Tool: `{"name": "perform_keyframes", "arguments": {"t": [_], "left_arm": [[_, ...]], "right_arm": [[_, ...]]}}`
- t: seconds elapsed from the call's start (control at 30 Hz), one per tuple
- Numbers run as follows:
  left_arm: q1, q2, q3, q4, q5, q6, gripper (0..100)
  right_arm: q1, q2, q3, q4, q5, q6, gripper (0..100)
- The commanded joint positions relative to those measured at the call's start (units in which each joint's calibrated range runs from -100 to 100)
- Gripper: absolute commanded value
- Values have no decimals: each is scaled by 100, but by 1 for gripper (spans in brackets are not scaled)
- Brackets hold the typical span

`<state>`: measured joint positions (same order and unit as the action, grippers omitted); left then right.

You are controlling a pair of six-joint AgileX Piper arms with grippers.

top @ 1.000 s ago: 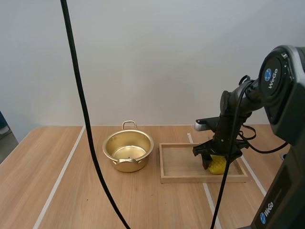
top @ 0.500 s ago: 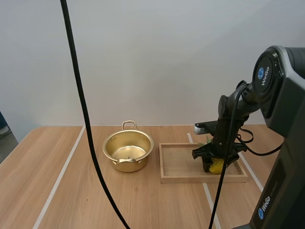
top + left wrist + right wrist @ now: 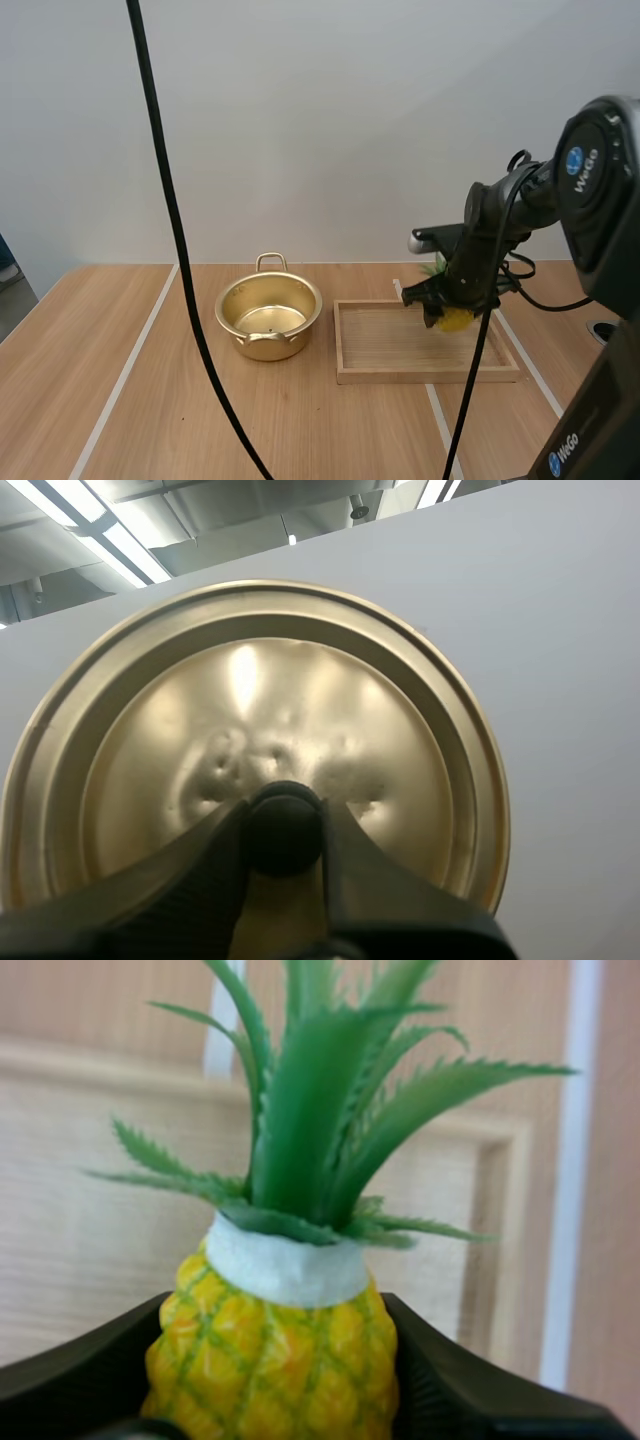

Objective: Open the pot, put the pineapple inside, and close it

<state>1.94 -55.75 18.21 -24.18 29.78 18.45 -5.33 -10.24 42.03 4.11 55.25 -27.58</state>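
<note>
The golden pot (image 3: pixel 268 317) stands open on the table, left of the wooden tray (image 3: pixel 385 345). My right gripper (image 3: pixel 447 311) is shut on the yellow pineapple (image 3: pixel 455 320) and holds it in the air above the tray's right part. In the right wrist view the pineapple (image 3: pixel 275 1360) sits between the black fingers (image 3: pixel 470 1395), its green leaves pointing away over the tray (image 3: pixel 80 1160). My left gripper (image 3: pixel 285 830) is shut on the black knob (image 3: pixel 285 825) of the golden lid (image 3: pixel 250 740), holding the lid up off the table.
White tape lines (image 3: pixel 125 375) run across the wooden table, one left of the pot and one by the tray's right side. Bare table lies in front of the pot and tray.
The right gripper has risen off the tray floor with the pineapple in it, lifting it clear of the tray. The pot has not moved.
</note>
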Motion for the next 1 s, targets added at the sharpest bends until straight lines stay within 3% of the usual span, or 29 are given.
{"name": "perform_keyframes", "arguments": {"t": [0.0,0.23,0.77,0.97], "left_arm": [[0,-40,-51,-38,-201,-41,0],[0,-40,-51,-38,-201,-41,0],[0,-40,-51,-38,-201,-41,0],[0,-40,-51,-38,-201,-41,0]], "right_arm": [[-18,-728,-27,368,-471,-103,0],[-18,-2284,-27,954,-862,-299,0],[-18,-5383,-27,1887,-173,-299,0],[495,-5522,-27,1914,-19,-299,0]]}}
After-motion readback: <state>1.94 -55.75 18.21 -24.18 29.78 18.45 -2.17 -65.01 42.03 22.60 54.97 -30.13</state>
